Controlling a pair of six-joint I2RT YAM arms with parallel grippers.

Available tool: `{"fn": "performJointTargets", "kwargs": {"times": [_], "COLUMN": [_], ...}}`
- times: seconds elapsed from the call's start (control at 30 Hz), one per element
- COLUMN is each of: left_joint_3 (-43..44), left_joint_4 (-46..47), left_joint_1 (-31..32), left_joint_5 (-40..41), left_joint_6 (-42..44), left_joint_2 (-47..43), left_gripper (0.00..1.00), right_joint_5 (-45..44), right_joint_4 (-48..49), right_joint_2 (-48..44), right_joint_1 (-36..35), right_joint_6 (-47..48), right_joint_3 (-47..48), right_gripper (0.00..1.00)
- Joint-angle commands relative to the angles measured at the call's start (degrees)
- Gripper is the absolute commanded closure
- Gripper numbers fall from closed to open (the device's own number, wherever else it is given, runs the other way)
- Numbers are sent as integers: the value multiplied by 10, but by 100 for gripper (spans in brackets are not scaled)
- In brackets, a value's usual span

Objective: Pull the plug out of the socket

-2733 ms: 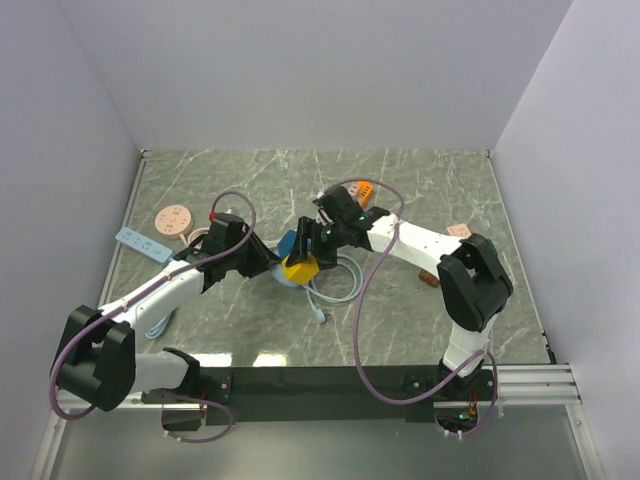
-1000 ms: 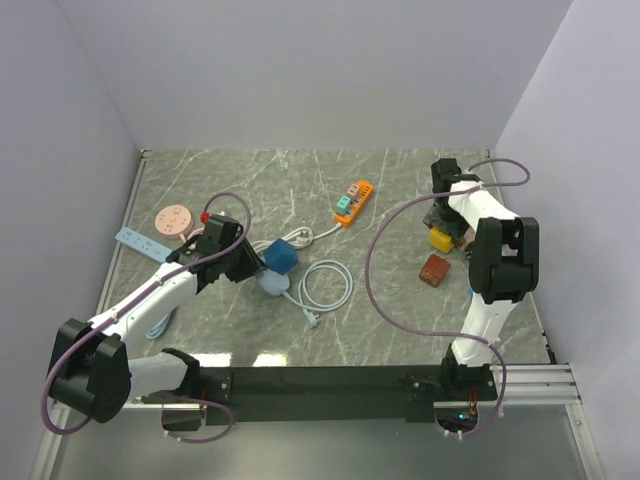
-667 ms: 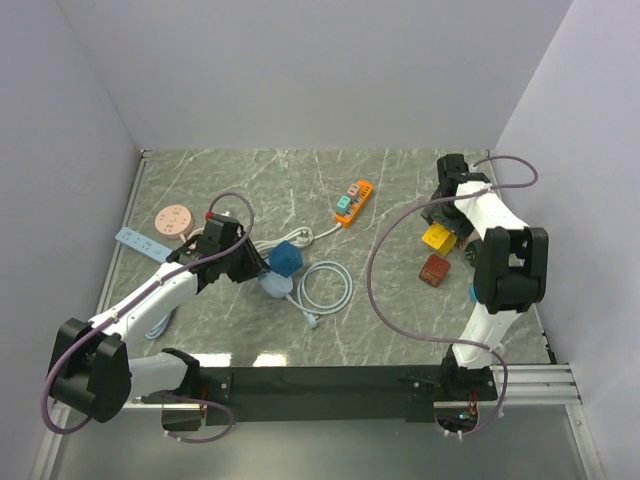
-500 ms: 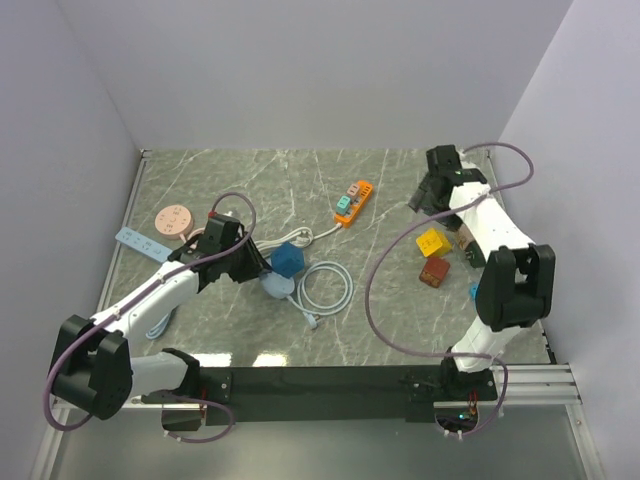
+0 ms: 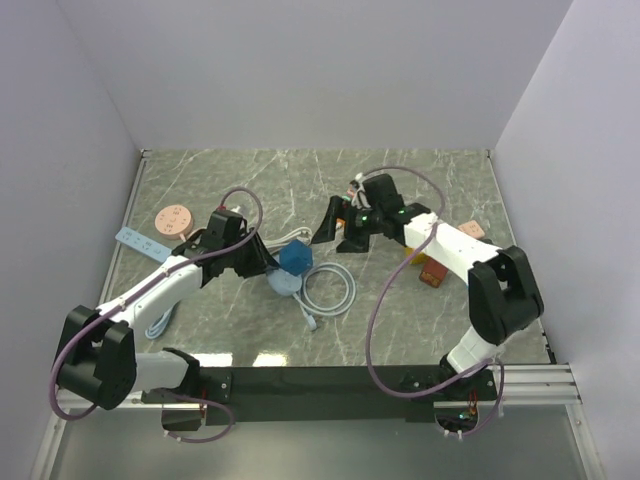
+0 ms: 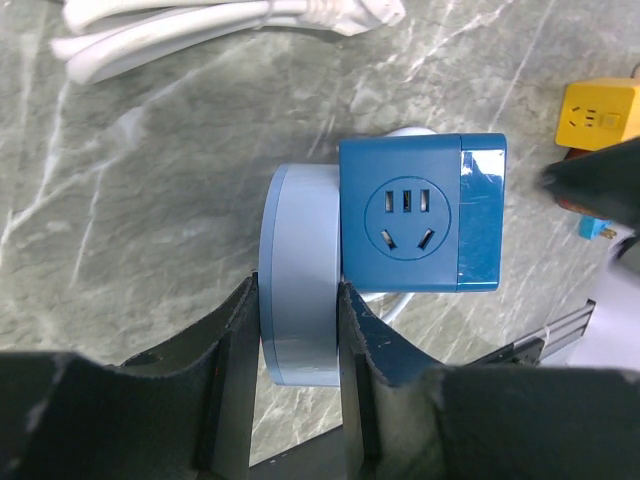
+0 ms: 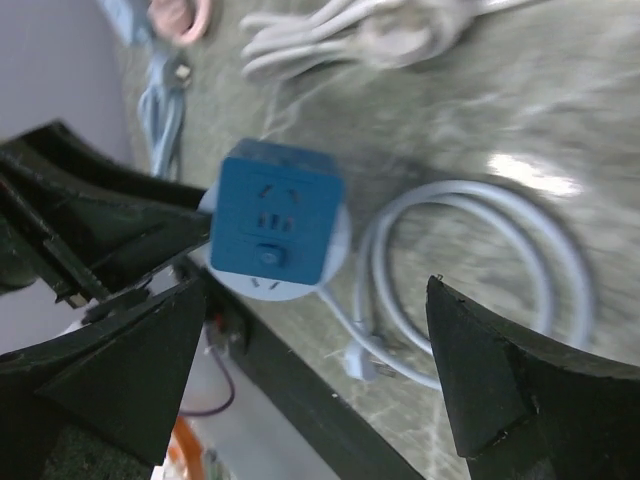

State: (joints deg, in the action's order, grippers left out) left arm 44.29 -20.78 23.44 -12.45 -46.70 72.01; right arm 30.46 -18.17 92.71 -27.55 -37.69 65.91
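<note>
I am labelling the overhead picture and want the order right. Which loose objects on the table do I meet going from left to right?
Pale blue strip → pink disc → brown block.

Blue cube plug (image 6: 420,212) seated on pale blue round socket (image 6: 300,275), the two not yet parted.
Cube flush against the disc's flat face, one side showing a round outlet with pin holes. Pair left of centre above the marble tabletop (image 5: 400,180).

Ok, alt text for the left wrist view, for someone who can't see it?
The left gripper clamps a pale blue round base with a blue cube adapter seated against it, above a marble table. White cable lies at top, a yellow cube at far right.
</note>
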Motion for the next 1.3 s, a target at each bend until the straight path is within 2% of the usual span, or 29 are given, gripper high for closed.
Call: {"fn": "performJointTargets", "kwargs": {"times": [0.0,0.17,0.33,0.53,0.63,0.67,0.77,0.93,1.03,1.13,1.27], "left_joint_3": [37,33,33,29,29,28,24,18,14,13,-6], "left_joint_4": [47,55,57,72,72,72,72,79,73,60,50], "left_joint_1": [4,6,9,14,20,21,23,24,25,25,25], "left_joint_5": [-41,-46,-44,-50,-44,-43,-39,-40,-36,-26,-17], "left_joint_6": [11,5,0,-12,-16,-16,-20,-24,-23,-15,-10], "left_joint_2": [-2,-8,-9,-12,-13,-15,-20,-27,-31,-35,-46], "left_gripper": [99,99,99,99,99,99,99,99,99,99,99], "right_joint_5": [87,79,41,24,25,28,29,43,60,73,108], "right_joint_4": [104,90,25,-5,-7,-8,-20,-17,-27,-49,-110], "right_joint_2": [12,48,87,121,133,136,146,162,167,167,173], "right_joint_1": [-27,-49,-71,-95,-102,-102,-109,-112,-109,-94,-34], "right_joint_6": [-32,-32,-28,-34,-41,-43,-44,-49,-34,-14,41], "right_joint_3": [3,27,71,106,119,122,129,125,129,146,194], "right_gripper": [3,2,2,1,11,20,37,56,100,100,100]}}
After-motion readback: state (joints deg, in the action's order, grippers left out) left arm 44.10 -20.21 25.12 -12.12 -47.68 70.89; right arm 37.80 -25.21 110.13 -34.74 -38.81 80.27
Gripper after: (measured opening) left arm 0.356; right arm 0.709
